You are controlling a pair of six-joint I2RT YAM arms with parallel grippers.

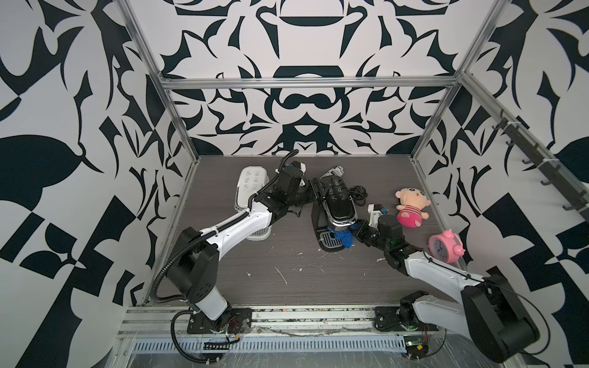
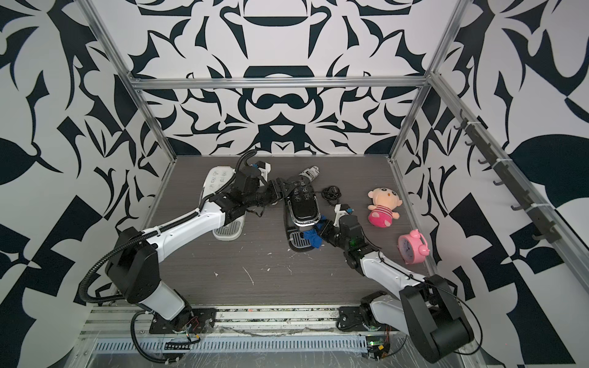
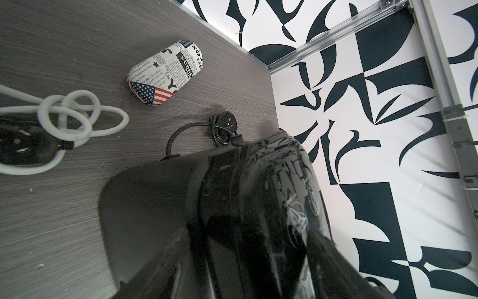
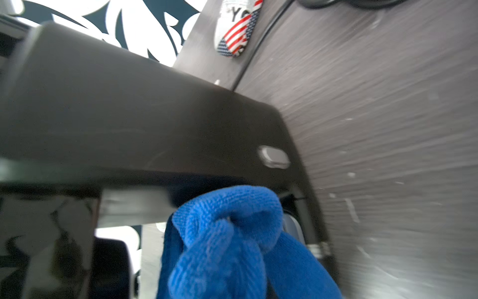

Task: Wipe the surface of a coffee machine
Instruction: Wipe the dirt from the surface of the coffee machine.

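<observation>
Though matte-sided, glossy black coffee machine, blue cloth at front.

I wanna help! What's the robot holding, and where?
Right end effector pinches the blue cloth by a bunched part; left end effector: cannot tell.

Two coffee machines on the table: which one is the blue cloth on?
The black coffee machine, not the white coffee machine. The right end effector holds the blue cloth against its front; no cloth is at the white one.
</observation>
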